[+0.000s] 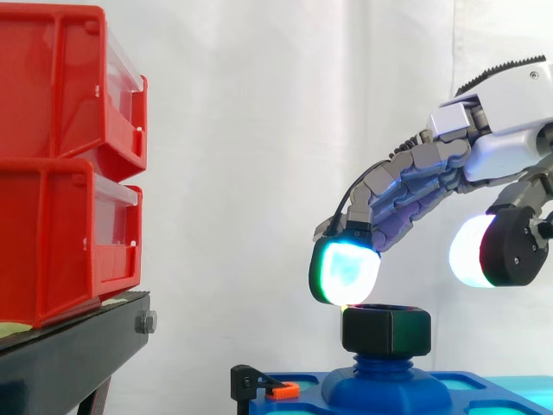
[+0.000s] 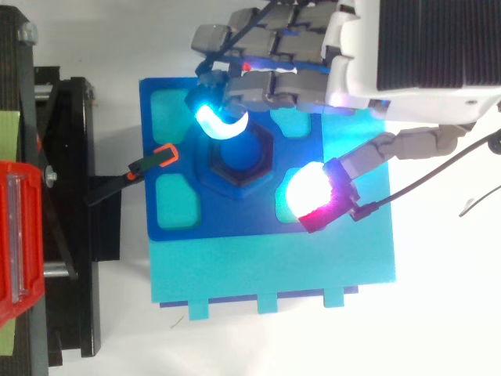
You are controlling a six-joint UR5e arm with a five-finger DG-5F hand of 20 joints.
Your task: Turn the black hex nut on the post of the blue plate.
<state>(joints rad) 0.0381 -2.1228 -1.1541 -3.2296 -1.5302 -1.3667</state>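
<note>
Your hand [image 1: 415, 186] hangs open above the black hex nut [image 1: 386, 330], holding nothing.

The nut sits on the blue post [image 1: 380, 361] at the middle of the blue plate [image 2: 235, 223], across from the red bins [image 1: 69, 164]. One glowing cyan fingertip [image 1: 346, 270] is right over the nut's rim on the bins' side. Whether it is touching or just clear, you cannot tell. The thumb [image 1: 510, 242] stands apart, higher and to the other side. Judge the nut as hard matt plastic, light and rigid, with six flat faces and blunt corners. Its sides look smooth, so take it across two opposite flats, finger pad against thumb pad, not by the top face, where the pads would likely skid. The plate looks stiff, with shallow pale pockets around a raised hexagonal base.
</note>
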